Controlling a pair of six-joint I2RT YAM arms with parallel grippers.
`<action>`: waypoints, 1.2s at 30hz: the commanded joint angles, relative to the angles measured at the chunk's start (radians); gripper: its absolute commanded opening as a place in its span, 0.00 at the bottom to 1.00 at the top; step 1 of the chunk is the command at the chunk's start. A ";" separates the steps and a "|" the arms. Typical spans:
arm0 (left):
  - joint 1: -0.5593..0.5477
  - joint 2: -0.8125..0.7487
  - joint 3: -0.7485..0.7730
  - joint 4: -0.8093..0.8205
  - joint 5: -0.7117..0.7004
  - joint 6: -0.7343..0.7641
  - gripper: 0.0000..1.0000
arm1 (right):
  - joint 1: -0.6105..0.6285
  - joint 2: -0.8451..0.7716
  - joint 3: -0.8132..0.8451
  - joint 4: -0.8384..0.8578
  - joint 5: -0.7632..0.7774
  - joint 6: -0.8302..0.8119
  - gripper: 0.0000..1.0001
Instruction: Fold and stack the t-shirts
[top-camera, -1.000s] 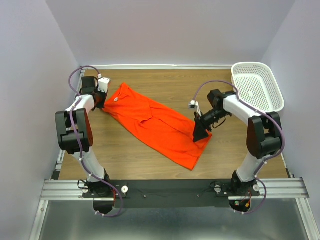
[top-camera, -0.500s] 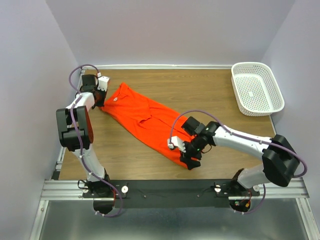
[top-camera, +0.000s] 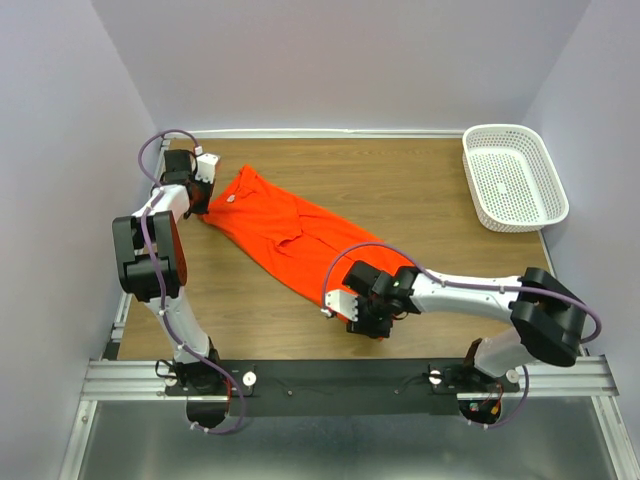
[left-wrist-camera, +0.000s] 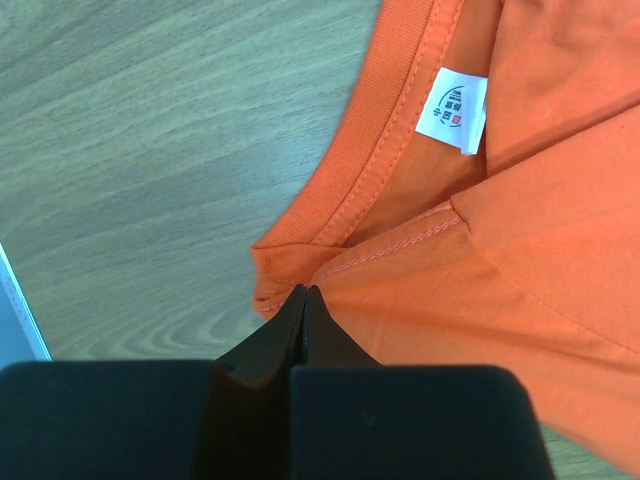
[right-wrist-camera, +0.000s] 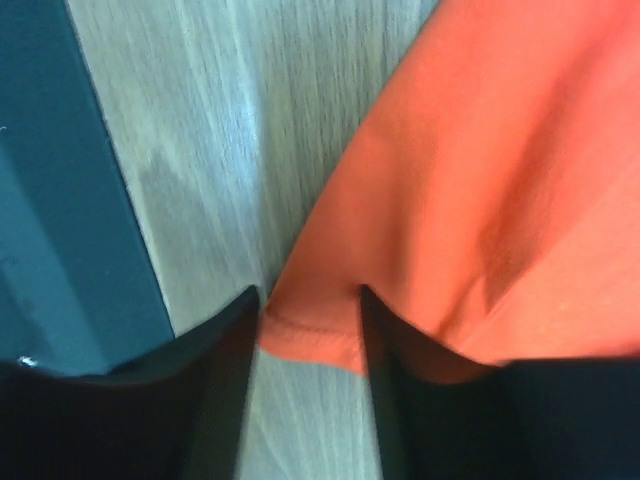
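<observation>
Wood-grain table (top-camera: 420, 190), pale lilac walls (top-camera: 340, 60) — orange t-shirt (top-camera: 290, 235), white basket (top-camera: 512, 185)

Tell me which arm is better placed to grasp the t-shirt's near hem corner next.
Right. The right gripper, open, straddles the near hem corner of the t-shirt. The left gripper is shut on the fabric beside the collar, at the far end.

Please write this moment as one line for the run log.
left gripper: shut on t-shirt near collar | right gripper: open, jaws astride hem corner | basket: far right
</observation>
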 joint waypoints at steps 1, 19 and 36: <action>0.008 0.006 0.019 -0.005 -0.013 -0.004 0.00 | 0.028 0.033 -0.012 0.039 0.089 0.048 0.45; 0.010 0.045 0.067 -0.045 -0.099 -0.012 0.00 | 0.061 -0.046 -0.032 -0.074 0.077 -0.065 0.00; 0.007 0.066 0.068 -0.061 -0.189 -0.045 0.15 | 0.074 -0.051 -0.021 -0.116 0.051 -0.102 0.34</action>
